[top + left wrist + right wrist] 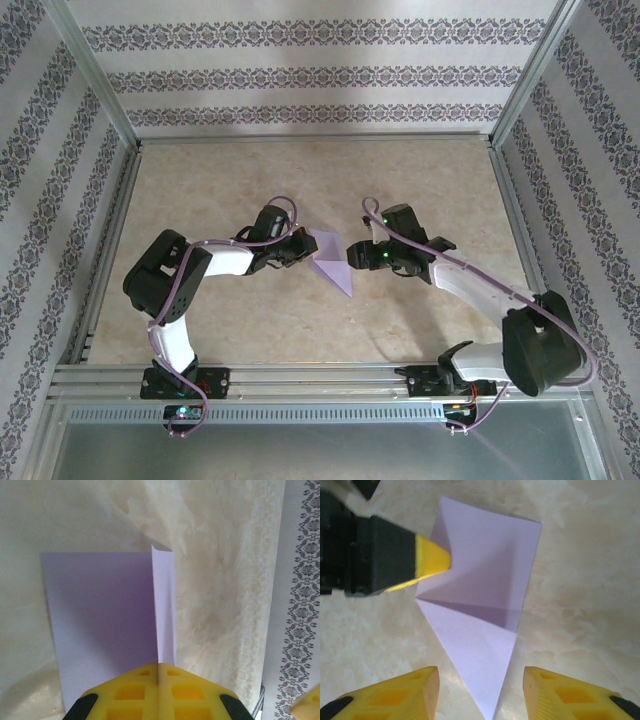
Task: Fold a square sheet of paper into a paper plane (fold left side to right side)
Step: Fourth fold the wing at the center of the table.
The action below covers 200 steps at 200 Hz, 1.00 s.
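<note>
The lavender square sheet of paper [331, 260] lies mid-table, creased into a pointed shape. In the left wrist view it is a flat panel [100, 625] with a narrow flap [165, 605] standing up. My left gripper [159, 669] is shut on that flap's near edge, and its yellow fingertip [433, 560] pinches the sheet's left side in the right wrist view. My right gripper [481, 692] is open, its yellow fingers [405, 692] standing either side of the paper's pointed tip [485, 680] without touching it. From above, the two grippers [303, 247] [355, 255] face each other across the sheet.
The table [250, 180] is a beige marbled surface, fenced by aluminium frame rails [300, 378] at the near edge and patterned walls [300, 75] on the other sides. A yellow finger [307, 707] of the right gripper shows at the lower right of the left wrist view.
</note>
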### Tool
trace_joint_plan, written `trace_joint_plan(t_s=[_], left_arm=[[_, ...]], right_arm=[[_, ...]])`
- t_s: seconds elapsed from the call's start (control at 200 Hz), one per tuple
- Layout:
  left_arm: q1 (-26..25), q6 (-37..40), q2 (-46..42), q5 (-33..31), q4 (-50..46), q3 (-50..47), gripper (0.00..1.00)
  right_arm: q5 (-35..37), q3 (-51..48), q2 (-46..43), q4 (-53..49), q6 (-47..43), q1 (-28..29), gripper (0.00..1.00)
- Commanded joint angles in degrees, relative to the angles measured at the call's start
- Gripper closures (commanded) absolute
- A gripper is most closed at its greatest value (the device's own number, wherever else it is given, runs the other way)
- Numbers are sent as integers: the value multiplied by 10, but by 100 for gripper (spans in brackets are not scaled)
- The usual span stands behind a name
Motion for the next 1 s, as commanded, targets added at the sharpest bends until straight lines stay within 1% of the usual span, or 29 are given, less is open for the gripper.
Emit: trace_joint_plan(t_s=[0.0,0.1,0.155,0.23,0.305,0.43,0.595,0.7,0.994], left_arm=[[-3,-19,-21,-6,13,13,96],[-5,-24,-23,-4,16,13,96],[-7,-23,-24,-4,13,16,96],[-8,-20,-23,-3,7,20,96],[-9,-19,-24,-3,4,22,96],[-10,-19,-22,-1,0,25,96],[-11,-18,-23,-3,-3,26,96],[-12,-16,-23,-3,-6,28,96],[-12,-12,-25,-3,-11,30,96]], right_arm=[[122,9,-21,-56,-15,62,50],[201,6,-12,-58,0,134,50],[234,6,4,-56,9,166,52],[282,15,34,-58,14,202,54],[313,26,65,-59,15,223,57],[339,45,110,-57,8,237,58],[356,68,157,-52,-6,243,59],[358,73,176,-40,-13,245,60],[396,88,228,-38,-23,258,62]])
